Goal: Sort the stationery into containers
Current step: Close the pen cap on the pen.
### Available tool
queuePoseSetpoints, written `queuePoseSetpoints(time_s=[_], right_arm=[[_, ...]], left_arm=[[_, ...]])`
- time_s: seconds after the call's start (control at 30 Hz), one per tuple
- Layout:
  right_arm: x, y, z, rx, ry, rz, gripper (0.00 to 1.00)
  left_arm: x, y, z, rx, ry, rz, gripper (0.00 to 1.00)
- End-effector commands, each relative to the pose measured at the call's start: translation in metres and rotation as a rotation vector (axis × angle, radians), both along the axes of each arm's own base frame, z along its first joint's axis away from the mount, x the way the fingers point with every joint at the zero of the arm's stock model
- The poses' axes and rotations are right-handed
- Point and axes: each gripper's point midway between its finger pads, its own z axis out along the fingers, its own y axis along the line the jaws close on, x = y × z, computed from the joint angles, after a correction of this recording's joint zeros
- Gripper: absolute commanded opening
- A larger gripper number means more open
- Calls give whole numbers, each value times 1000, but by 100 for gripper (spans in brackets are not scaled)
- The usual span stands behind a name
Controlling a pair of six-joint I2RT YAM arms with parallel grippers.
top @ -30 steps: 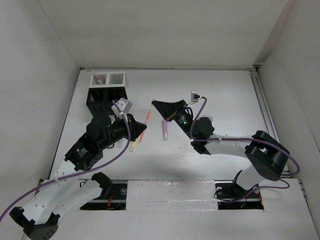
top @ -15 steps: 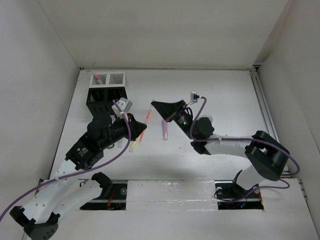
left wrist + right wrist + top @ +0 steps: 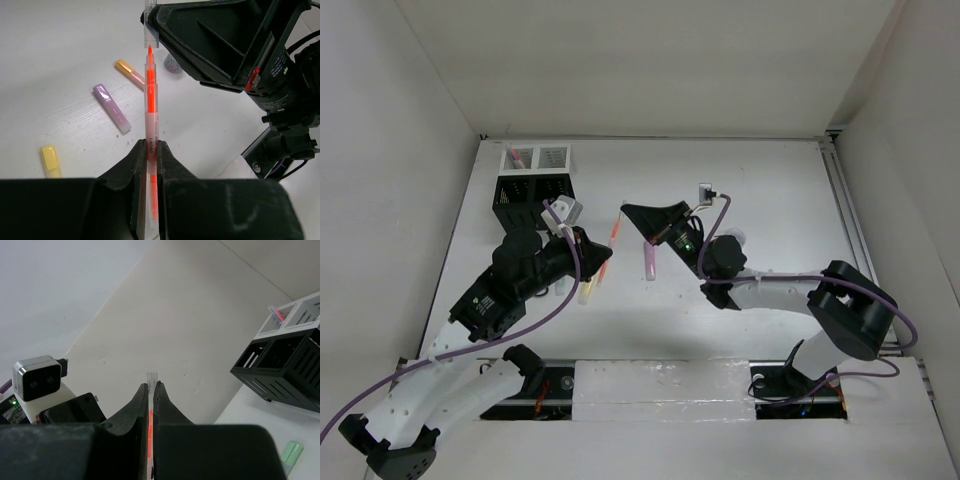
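My top camera looks steeply down on the whole table (image 3: 770, 180) from its near edge. Wrist cameras face each other, close along their jaws, sharing the orange pen (image 3: 151, 100).

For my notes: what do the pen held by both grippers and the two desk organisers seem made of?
Orange pen: likely plastic, glossy translucent barrel with the orange core showing through, clear cap. Black organiser: probably coated metal or plastic, matt, slotted walls. White organiser: same slotted build in matt white; metal or plastic stays unclear.

So the back organiser (image 3: 537, 158) sits right behind the front organiser (image 3: 532, 195), far left; pen's (image 3: 151, 100) up over the loose markers (image 3: 112, 108) to their right.
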Motion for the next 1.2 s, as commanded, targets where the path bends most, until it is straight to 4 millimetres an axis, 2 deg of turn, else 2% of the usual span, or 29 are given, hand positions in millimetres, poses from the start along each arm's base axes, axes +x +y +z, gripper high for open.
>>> queuePoseSetpoints(time_s=[0.0, 0.4, 0.77, 1.03, 1.17], right_arm=[[-55, -56, 108, 423, -313, 35, 0], [-60, -54, 114, 435, -327, 51, 0], [-58, -37, 99, 411, -292, 78, 0], [-64, -35, 107, 433, -298, 107, 0], [-67, -30, 103, 428, -290, 129, 0]], left_arm=[[3, 0, 21, -45, -55, 13, 0], [4, 1, 21, -43, -56, 22, 0], [4, 1, 27, -55, -70, 22, 0], [6, 4, 32, -63, -87, 41, 0], [9, 6, 31, -59, -90, 60, 0]])
